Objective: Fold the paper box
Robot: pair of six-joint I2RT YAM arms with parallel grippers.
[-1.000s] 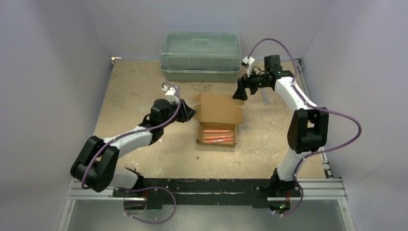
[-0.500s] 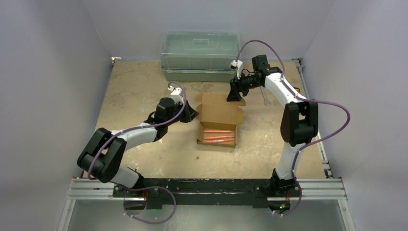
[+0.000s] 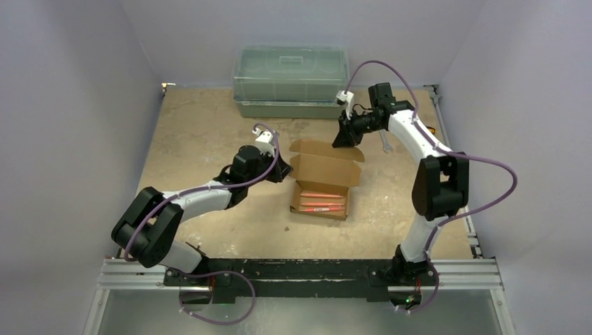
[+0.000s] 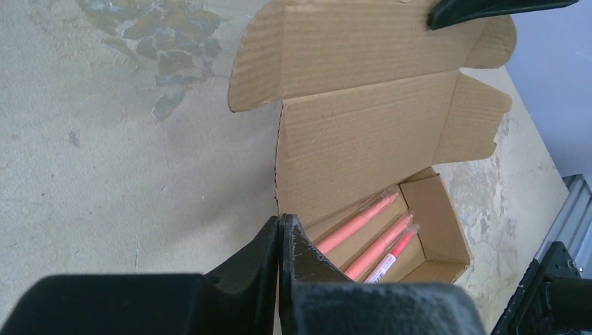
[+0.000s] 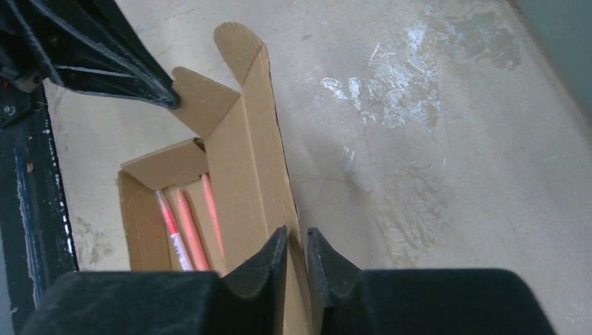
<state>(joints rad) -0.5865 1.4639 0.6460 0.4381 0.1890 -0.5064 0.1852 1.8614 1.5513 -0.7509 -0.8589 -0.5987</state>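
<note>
1. The paper box point(image 3: 323, 178) is seen as a small oblong carton of plain brown corrugated cardboard, with its tray formed and its lid raised and leaning back
2. A round-cornered tuck flap is carried along the lid's far edge, and a small side ear is seen at each end of the lid panel
3. Three pens point(image 4: 366, 234), pink and orange, are laid side by side in the tray
4. The box is set near the middle of the table point(image 3: 188, 132), between the two arms and well apart from the green plastic bin point(image 3: 291, 80) at the far edge
5. The left gripper point(image 4: 280, 222) is placed at the box's left side, where the lid meets the tray; its fingers are pressed fully together, and the lid's left ear is seen edge-on running down into them, so the cardboard appears to be pinched
6. The right gripper point(image 5: 297, 237) is placed at the lid's far right corner; its fingers are set close with only a narrow gap, and the lid's edge is seen inside that gap
7. Whether the cardboard is actually pressed by the right fingers cannot be told
</note>
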